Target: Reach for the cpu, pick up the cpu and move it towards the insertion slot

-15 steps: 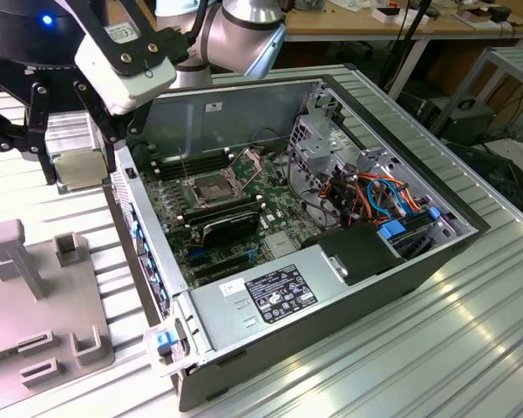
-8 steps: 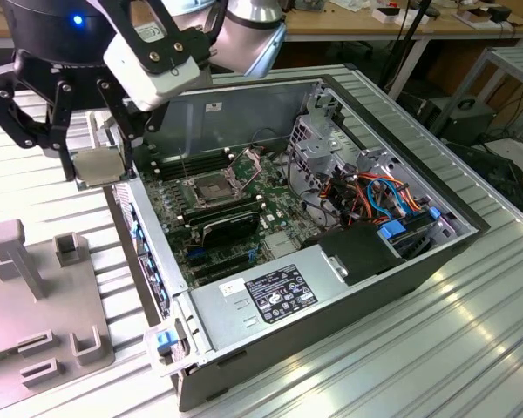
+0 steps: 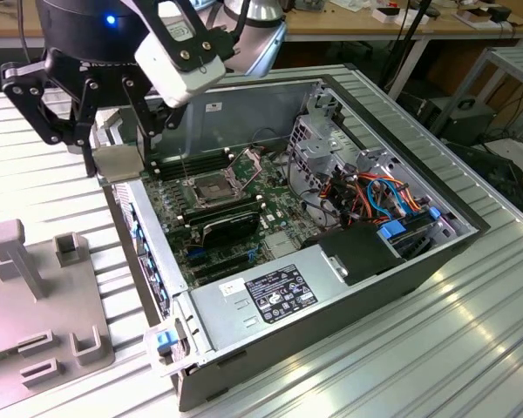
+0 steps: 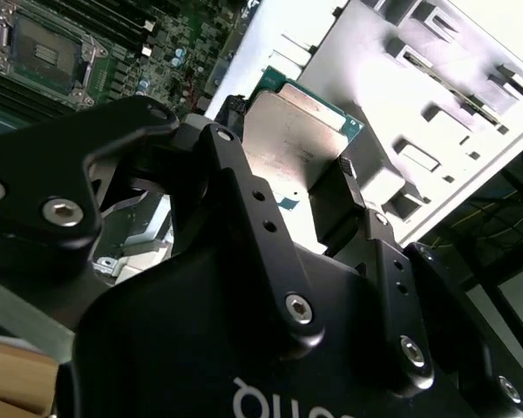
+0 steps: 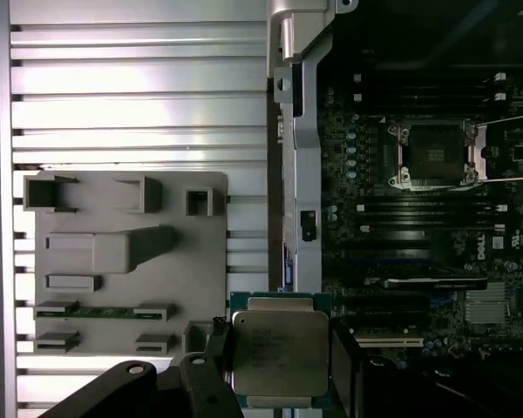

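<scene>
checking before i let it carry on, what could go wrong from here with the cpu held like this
1. The tool is shut on the cpu by two opposite edges only; a jolt could let the thin chip slip or tilt.
2. In the exterior view the cpu hangs over the case's edge wall, short of the insertion slot; carried low, it might clip that wall.
3. The slot's open frame and thin lever stand beside the socket and could catch the chip.
</scene>
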`<control>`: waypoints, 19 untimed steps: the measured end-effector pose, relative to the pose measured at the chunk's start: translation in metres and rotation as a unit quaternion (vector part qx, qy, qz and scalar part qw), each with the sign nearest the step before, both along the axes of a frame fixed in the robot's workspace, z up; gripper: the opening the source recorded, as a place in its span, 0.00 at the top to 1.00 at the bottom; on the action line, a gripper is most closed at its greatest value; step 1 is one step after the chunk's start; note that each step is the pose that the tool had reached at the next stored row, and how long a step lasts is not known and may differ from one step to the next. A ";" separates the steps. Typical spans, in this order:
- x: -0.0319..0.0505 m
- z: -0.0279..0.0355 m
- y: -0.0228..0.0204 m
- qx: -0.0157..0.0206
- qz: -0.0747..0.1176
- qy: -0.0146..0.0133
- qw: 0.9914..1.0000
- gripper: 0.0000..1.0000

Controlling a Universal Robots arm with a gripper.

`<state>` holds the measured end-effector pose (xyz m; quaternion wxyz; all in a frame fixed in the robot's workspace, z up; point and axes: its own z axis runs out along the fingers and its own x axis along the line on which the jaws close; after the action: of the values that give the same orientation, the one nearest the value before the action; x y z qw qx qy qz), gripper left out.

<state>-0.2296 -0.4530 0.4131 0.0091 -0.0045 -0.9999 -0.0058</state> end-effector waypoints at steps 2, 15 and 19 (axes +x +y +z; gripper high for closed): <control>0.0042 0.0000 0.0000 0.000 0.000 0.000 1.000 0.45; 0.0370 -0.0019 0.0411 0.000 0.000 0.000 1.000 0.45; 0.0465 -0.0032 0.0435 0.000 0.000 0.000 1.000 0.45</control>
<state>-0.1832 -0.4095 0.4100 0.0091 -0.0045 -0.9999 -0.0053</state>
